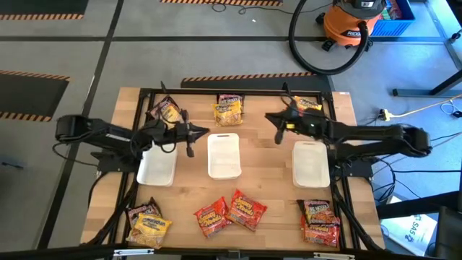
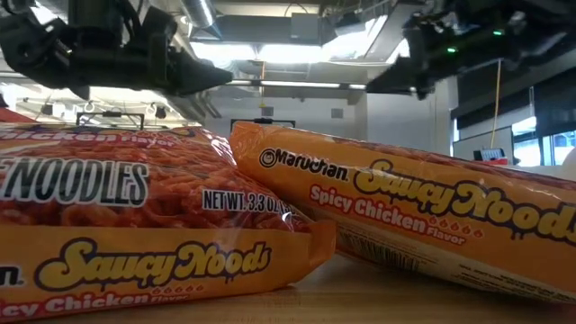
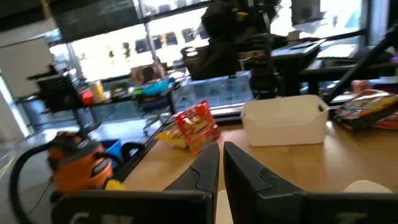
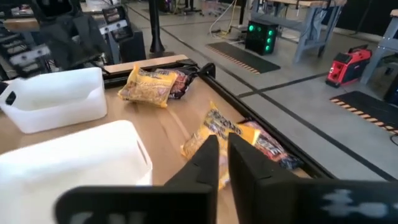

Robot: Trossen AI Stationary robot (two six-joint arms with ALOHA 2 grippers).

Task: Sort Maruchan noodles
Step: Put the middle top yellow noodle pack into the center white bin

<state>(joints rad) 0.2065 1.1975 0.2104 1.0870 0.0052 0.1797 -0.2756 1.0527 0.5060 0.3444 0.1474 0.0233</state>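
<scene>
Here we found both end effectors empty: the left end effector (image 1: 190,132) closed beside the middle tray (image 1: 224,155), the right end effector (image 4: 222,155) nearly closed above noodle packets (image 4: 239,137).

I work in a lab-like workshop: beyond my right pincer (image 1: 279,127) lies grey concrete floor with hazard-striped tape (image 1: 40,16), an orange shop vacuum (image 1: 353,23) (hose coiled beside it), and cluttered workbenches (image 3: 118,99) ahead of my left pincer (image 3: 221,163).
</scene>
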